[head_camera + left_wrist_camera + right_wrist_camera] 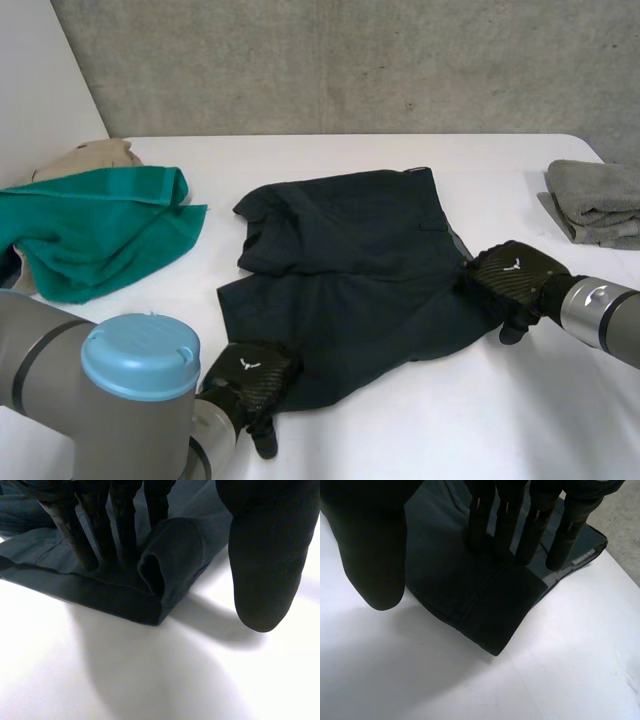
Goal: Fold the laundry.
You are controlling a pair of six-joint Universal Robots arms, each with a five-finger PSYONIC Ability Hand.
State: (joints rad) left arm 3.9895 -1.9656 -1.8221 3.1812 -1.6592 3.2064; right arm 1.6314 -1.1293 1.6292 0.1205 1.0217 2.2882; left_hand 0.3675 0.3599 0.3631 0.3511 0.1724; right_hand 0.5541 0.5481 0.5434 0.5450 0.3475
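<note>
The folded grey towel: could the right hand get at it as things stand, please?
Probably yes: the right hand lies open on the dark shorts, and only bare table separates it from the grey towel.

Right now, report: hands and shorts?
Left hand open, pressing dark shorts' near corner. Right hand open, pressing their right edge. Green cloth, grey cloth lie apart, nothing blocking.
</note>
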